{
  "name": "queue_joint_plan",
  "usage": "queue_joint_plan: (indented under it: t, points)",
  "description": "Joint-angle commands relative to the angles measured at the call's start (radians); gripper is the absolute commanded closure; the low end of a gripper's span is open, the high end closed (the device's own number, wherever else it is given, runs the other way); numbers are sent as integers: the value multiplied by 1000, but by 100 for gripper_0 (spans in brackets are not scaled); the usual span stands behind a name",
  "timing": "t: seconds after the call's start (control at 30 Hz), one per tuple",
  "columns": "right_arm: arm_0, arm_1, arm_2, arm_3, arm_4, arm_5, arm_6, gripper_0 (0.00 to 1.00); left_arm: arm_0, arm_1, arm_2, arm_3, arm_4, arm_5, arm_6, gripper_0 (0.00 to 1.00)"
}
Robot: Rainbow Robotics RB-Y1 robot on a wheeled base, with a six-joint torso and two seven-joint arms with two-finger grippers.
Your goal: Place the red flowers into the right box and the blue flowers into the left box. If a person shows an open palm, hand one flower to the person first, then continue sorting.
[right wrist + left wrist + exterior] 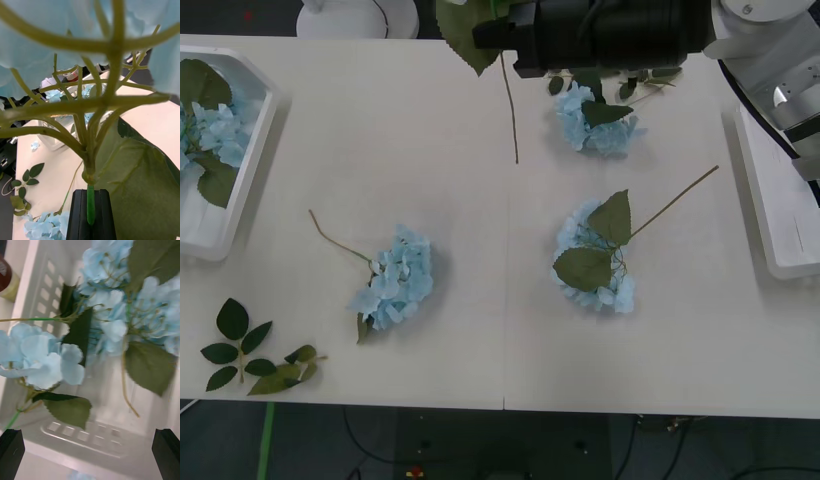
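My right gripper (498, 40) hangs over the table's far middle. Its black fingers (80, 215) are shut on the green stem of a blue flower (90, 108), whose stem (510, 110) dangles toward the table. Three more blue flowers lie on the table: one front left (395, 278), one right of centre (595, 255), one at the back (595, 118). My left gripper (90, 455) is open above the left box (242, 190), which holds several blue flowers (105, 315). The right box (780, 210) sits at the table's right edge, partly behind my right arm. The red flowers are out of view.
Bloomless green leaf sprigs (255, 355) lie at the table's front left corner. A white round base (355, 15) stands beyond the far edge. A brown container (5, 277) stands just outside the left box. Bare tabletop stretches between the flowers.
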State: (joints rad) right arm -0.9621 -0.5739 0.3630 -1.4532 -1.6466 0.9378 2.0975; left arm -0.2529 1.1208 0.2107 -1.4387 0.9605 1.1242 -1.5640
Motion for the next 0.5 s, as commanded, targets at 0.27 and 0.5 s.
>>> queue_joint_plan:
  t: [0.27,0.5]
  points:
    - [-81,83,100,-22,28,-97,-17,100,472,-44,314,-582,326,-110,48,0]
    - [-81,92,100,-22,34,-109,-28,100,590,-233,136,-809,254,-374,108,0]
